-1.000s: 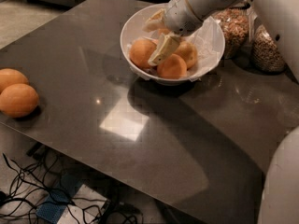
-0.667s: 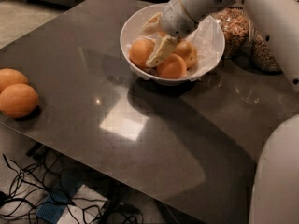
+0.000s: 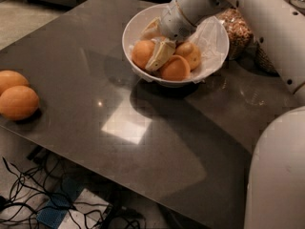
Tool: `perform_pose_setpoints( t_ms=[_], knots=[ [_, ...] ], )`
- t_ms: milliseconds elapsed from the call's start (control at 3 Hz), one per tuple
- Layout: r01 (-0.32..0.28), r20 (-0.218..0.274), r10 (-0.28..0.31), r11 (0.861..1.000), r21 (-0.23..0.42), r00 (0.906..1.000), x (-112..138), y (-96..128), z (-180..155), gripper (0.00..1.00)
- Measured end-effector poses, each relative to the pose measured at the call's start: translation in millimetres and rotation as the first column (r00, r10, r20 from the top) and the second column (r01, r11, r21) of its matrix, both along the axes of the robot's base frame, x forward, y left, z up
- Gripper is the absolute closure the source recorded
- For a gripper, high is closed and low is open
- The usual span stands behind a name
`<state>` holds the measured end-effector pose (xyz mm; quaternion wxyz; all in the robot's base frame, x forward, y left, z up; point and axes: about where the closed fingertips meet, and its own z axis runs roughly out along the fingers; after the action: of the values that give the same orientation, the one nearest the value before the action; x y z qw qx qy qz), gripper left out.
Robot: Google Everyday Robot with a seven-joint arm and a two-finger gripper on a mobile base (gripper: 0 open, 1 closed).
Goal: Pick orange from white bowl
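The white bowl point(image 3: 209, 37), lined with crinkled clear plastic, stands at the far middle of the dark table and holds three visible oranges. My gripper point(image 3: 154, 42) reaches down into the bowl from the upper right. Its fingers stand apart on either side of the leftmost orange point(image 3: 141, 54). One finger point(image 3: 161, 55) lies between that orange and the front orange point(image 3: 175, 69). The other finger point(image 3: 151, 27) lies behind it near the bowl's wall. A third orange point(image 3: 191, 54) sits to the right under my wrist.
Two more oranges point(image 3: 17, 102) point(image 3: 8, 79) lie at the table's left edge. Glass jars of grain point(image 3: 236, 30) stand behind the bowl on the right. My white body point(image 3: 279, 175) fills the lower right. Cables lie on the floor point(image 3: 28, 194) below the table's front edge.
My gripper has shifted slightly left and lower inside the bowl, closing in around the leftmost orange. The bowl and oranges have not moved.
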<state>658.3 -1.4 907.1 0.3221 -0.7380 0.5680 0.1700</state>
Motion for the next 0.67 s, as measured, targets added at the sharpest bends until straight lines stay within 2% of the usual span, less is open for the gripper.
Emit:
perform_pose_setpoints(
  t_ms=[333,667],
  knots=[
    [0.001,-0.004,-0.001,1.000,-0.001,1.0000,0.1,0.7,-2.2,0.38],
    [0.002,-0.008,-0.002,1.000,-0.002,1.0000,0.1,1.2,-3.8,0.62]
  ],
)
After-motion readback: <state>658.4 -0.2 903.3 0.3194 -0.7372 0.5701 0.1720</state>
